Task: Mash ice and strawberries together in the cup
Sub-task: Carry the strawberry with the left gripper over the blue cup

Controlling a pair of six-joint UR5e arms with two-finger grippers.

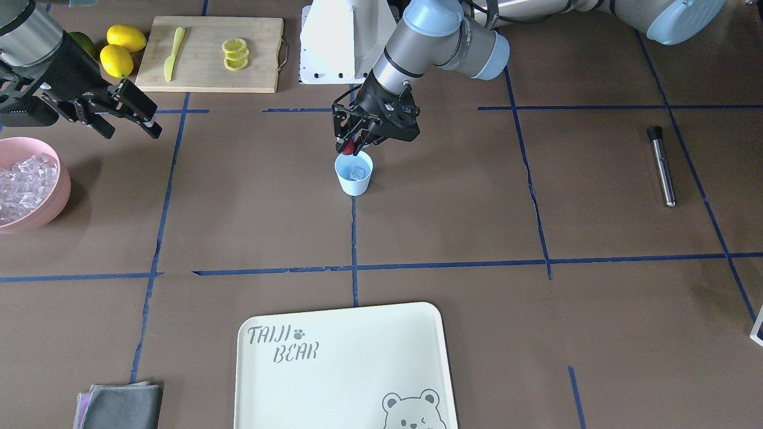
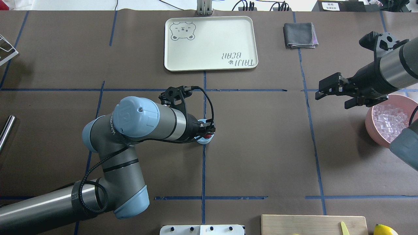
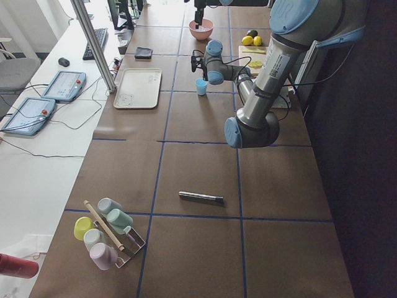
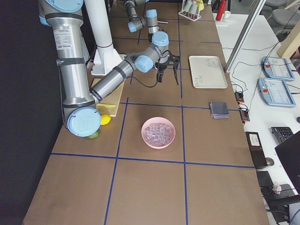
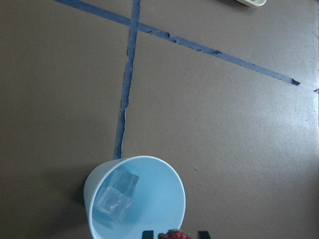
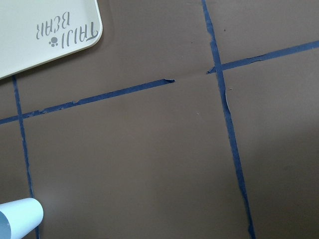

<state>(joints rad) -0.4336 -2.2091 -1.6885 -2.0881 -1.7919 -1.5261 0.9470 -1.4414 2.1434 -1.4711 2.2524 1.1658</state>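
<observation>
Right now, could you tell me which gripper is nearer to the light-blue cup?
The left. The left gripper holds the strawberry just above the cup; the right gripper hangs open far off, near the pink bowl.

One camera sits behind my shoulders, looking forward and down over the table. Another faces me from the far side, steeply down, so my left falls on its right. Both share the cup and the tray. Two side cameras look along the table from each end, well back. My left wrist camera hangs close over the cup; my right wrist's catches its edge and the tray's corner.
</observation>
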